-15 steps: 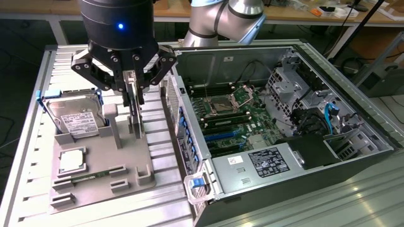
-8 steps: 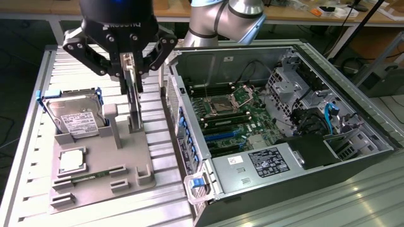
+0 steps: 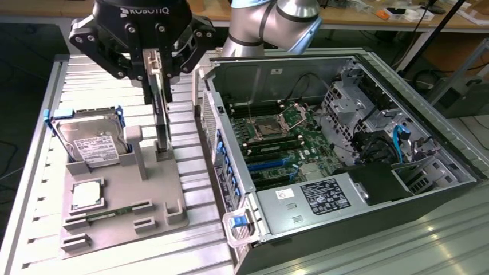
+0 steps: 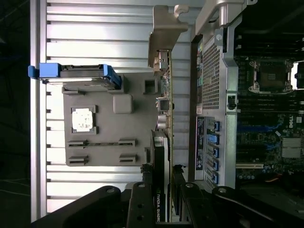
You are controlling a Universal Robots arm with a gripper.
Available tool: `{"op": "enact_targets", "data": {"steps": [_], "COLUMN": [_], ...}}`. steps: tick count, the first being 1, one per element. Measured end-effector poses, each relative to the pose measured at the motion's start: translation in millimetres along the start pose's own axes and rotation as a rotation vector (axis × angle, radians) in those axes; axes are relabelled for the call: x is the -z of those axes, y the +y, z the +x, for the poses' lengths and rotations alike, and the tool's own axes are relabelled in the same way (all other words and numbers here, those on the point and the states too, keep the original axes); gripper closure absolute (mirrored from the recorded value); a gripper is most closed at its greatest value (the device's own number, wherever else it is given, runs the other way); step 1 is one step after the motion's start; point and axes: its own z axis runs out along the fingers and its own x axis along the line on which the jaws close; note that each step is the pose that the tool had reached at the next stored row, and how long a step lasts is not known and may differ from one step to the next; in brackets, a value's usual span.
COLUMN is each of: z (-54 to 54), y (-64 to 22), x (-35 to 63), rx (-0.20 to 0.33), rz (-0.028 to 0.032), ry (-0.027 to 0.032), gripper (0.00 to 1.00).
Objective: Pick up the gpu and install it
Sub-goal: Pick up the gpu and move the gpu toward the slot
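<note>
The gpu [image 3: 162, 129] is a thin dark card seen edge-on, hanging upright over the grey parts holder [image 3: 153, 195] at the exterior view's left. My gripper [image 3: 158, 91] is shut on its upper part, one finger on each flat side. The card's lower end is at the holder's slot post; I cannot tell whether it is clear of the post. In the wrist view the gpu [image 4: 164, 102] runs lengthwise away from my gripper [image 4: 161, 167], with its silver bracket [image 4: 166, 28] at the far end.
An open computer case [image 3: 428, 189] lies at the exterior view's right, with the motherboard [image 3: 283, 137] and blue card slots [image 3: 264, 163] exposed. The holder also carries a hard drive [image 3: 91, 143] in a blue caddy, a processor [image 3: 86, 193] and a RAM stick [image 3: 103, 216].
</note>
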Motion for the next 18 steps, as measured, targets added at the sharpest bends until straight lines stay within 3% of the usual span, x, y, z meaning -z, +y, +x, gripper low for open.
{"op": "enact_targets", "data": {"steps": [3,11,14,18], "z": [-3.4,-29.6,-40.6,-63.4], "y": [0.1,-0.5,-0.7,-1.1], "x": [0.0,-0.6,-1.0,-1.5], "rx": [0.0,0.0,0.0,0.0], "rz": [0.0001,0.0001,0.0,0.0], "ry": [0.0001,0.0002,0.0001,0.0001], "gripper": [0.73,0.73,0.73,0.73]}}
